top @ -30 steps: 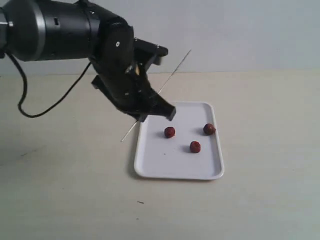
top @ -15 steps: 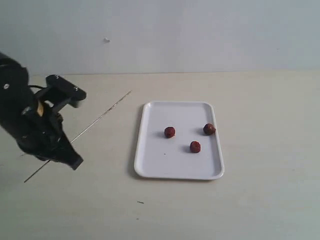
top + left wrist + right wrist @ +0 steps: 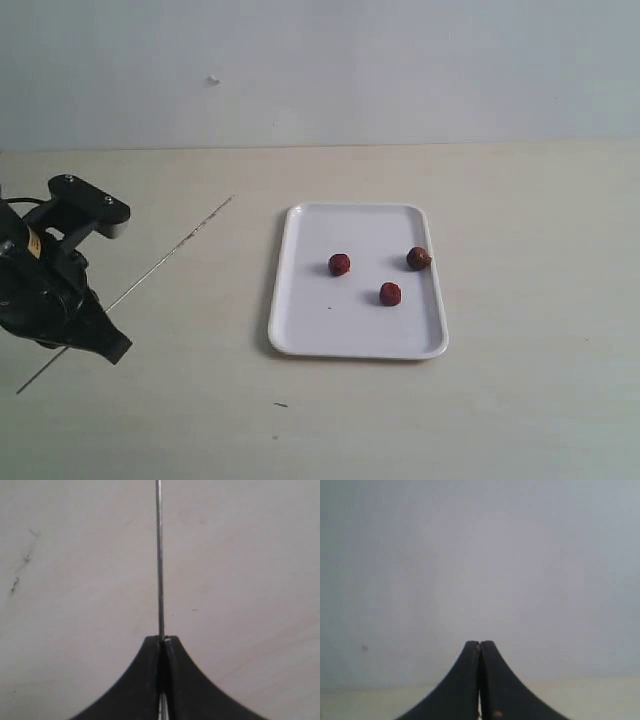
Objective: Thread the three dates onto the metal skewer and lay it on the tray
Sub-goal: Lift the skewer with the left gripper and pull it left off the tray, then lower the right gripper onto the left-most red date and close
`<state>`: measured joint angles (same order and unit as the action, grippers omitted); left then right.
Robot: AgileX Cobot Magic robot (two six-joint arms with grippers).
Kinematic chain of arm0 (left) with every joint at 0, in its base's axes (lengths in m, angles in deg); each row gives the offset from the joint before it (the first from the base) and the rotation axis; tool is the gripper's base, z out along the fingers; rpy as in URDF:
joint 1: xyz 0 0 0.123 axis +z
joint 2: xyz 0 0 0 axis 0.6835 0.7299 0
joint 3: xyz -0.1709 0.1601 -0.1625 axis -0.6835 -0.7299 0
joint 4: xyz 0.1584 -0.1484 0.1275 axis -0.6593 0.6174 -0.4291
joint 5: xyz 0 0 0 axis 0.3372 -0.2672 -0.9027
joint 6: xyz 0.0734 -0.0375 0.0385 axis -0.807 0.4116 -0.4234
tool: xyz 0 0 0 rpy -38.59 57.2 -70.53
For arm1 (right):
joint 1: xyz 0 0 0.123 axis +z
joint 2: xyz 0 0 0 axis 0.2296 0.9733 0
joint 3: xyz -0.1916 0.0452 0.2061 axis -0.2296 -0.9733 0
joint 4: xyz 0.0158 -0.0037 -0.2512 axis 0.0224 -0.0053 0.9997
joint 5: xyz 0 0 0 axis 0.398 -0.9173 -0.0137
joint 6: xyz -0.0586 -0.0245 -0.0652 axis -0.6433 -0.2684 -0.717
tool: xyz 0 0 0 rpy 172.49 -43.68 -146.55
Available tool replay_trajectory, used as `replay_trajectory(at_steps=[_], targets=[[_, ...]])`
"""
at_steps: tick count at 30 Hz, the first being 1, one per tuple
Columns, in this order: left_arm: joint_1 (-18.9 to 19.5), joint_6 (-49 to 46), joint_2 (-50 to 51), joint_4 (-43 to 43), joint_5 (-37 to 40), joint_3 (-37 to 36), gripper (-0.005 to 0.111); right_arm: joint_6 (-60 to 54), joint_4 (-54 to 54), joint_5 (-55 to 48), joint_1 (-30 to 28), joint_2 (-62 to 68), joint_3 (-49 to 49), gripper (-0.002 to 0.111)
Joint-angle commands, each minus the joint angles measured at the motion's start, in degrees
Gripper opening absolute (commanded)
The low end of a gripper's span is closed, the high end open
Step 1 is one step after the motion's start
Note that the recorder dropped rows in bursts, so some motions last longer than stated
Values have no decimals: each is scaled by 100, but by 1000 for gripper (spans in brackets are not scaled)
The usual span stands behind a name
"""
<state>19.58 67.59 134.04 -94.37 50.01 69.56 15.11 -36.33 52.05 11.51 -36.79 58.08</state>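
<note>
Three dark red-brown dates (image 3: 340, 264), (image 3: 390, 294), (image 3: 418, 258) lie loose on the white tray (image 3: 310, 330) at the table's middle. Far to the tray's left my left gripper (image 3: 100, 340) is shut on the thin metal skewer (image 3: 180, 245), which slants from near the table's front left up toward the tray. In the left wrist view the skewer (image 3: 159, 560) runs straight out from between the closed left gripper (image 3: 163, 640). My right gripper (image 3: 479, 643) is shut with nothing in it, facing a pale wall; it is out of the exterior view.
A pale wall stands behind the beige table (image 3: 540, 400). A small dark speck (image 3: 281, 405) lies in front of the tray.
My left arm has swung from over the tray's left edge far to the left and down, carrying the skewer with it. The dates and tray have not moved.
</note>
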Motion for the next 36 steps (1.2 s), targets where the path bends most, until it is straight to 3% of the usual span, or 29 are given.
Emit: replay_trajectory(at_steps=[1,3,6,8,12,19,29,36], targets=[[15,-46,12,102,24,-28,0,1669,-348,1199,-31,-26,-29,0],[15,-46,9,102,3,-28,0,1866,-277,790,-31,155,251,0],[15,-46,9,113,1,-28,0,1254,-289,-131,-31,1332,1220,0],[15,-46,9,113,1,-28,0,1200,-242,-681,-31,2697,2021,0],[15,-46,9,128,1,-28,0,464,-234,-2837,-21,5634,4163,0],[15,-613,9,126,135,-28,0,-1661,-2279,-5502,74,8590,6645,0],[15,-937,9,172,359,-28,0,-1851,-2364,-6113,885,11019,8720,0],[15,-900,9,715,814,-28,0,-1851,-2436,-6126,1056,11778,9330,15]])
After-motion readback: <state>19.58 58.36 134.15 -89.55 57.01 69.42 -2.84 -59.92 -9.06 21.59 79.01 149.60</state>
